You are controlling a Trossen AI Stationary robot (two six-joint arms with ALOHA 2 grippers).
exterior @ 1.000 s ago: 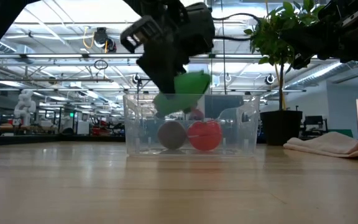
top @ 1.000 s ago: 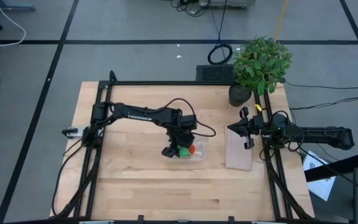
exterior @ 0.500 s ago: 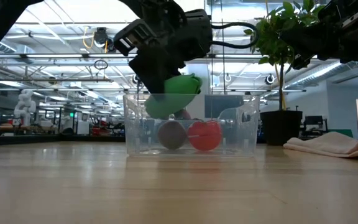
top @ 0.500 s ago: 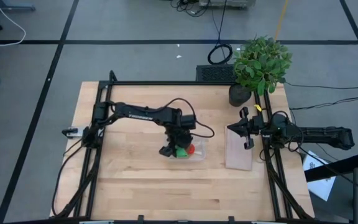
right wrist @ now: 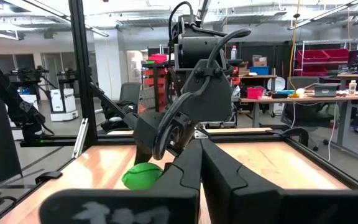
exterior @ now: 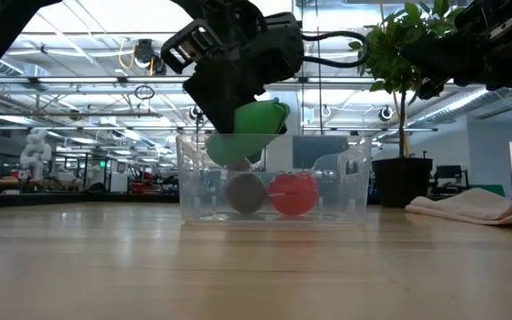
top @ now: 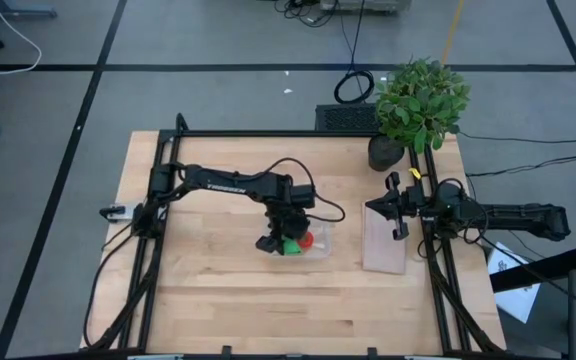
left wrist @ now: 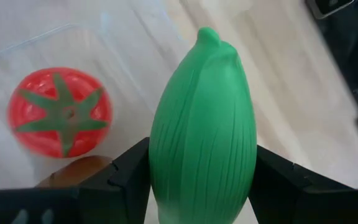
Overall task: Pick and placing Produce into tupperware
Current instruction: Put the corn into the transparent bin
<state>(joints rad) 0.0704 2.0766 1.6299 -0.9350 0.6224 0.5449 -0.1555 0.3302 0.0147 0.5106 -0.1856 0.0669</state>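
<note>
My left gripper point(top: 284, 243) is shut on the bright green oblong produce point(left wrist: 204, 124), which hangs over the clear tupperware point(exterior: 349, 182) at about the height of its rim. In the low view the green piece point(exterior: 247, 132) sits above the brown ball point(exterior: 245, 193) and the red tomato point(exterior: 292, 193). Both of these rest on the tupperware's floor. The left wrist view shows the tomato point(left wrist: 59, 118) and part of the brown ball point(left wrist: 73, 171) below. My right gripper point(top: 373, 208) waits at the table's right side, shut on nothing point(right wrist: 197, 168). My left gripper pinches the green piece between its two fingers point(left wrist: 129, 177), which sit on its two long sides point(left wrist: 160, 168) at the thick half. The fingers slant downward from the table's left and lie along the piece, whose pointed end point(left wrist: 209, 36) sticks out past them. It is lifted clear and tilted.
A whitish folded panel point(top: 384, 243) lies right of the tupperware, under my right gripper. A potted plant point(top: 420, 100) stands at the far right corner. Black frame rails point(top: 148, 250) run along the table's left and right sides. Bare wood point(top: 268, 310) stretches along the near edge.
My left gripper has tipped a little and shifted slightly toward the table's left with the green piece. The piece stays held over the tupperware and is a bit more level than before. The brown ball and the tomato have not moved.
</note>
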